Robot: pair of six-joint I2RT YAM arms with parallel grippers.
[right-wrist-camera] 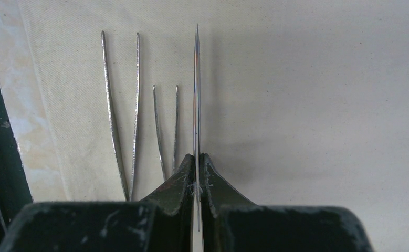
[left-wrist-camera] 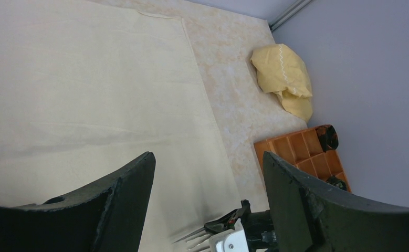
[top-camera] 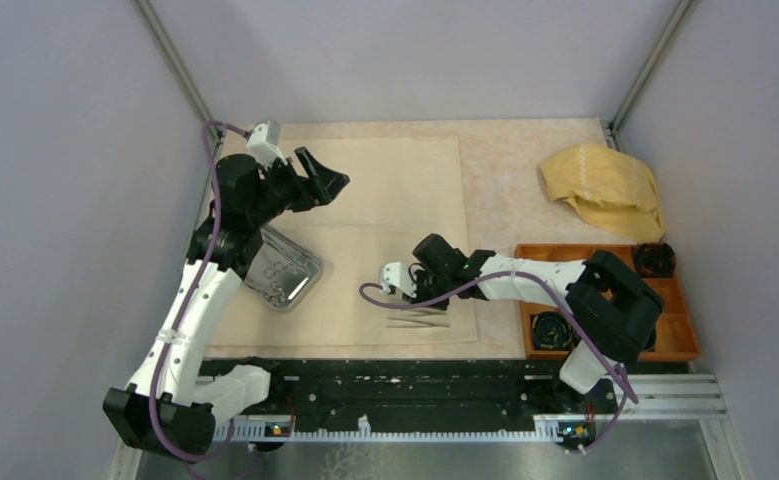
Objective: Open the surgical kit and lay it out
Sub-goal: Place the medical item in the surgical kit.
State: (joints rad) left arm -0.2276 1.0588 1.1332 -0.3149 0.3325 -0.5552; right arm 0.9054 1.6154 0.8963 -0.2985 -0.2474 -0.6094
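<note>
The pale cream cloth sheet [top-camera: 395, 215] lies spread flat on the table and covers the left and middle of the left wrist view [left-wrist-camera: 86, 89]. The shiny steel tray [top-camera: 305, 272] sits at the sheet's left edge, partly under my left arm. My left gripper [top-camera: 323, 182] is open and empty, raised above the sheet's far left part [left-wrist-camera: 207, 173]. My right gripper [top-camera: 397, 283] is low over the sheet's near edge. It [right-wrist-camera: 197, 157] is shut on slim pointed steel tweezers [right-wrist-camera: 196, 89], seen edge-on. Two more tweezers [right-wrist-camera: 121, 105] [right-wrist-camera: 166, 123] lie side by side on the sheet just beside them [top-camera: 417, 319].
A crumpled mustard-yellow cloth [top-camera: 605, 188] lies at the back right. An orange compartment box [top-camera: 605, 262] with black coils stands at the right, beside my right arm. Grey walls close in both sides. A black rail [top-camera: 405, 385] runs along the near edge.
</note>
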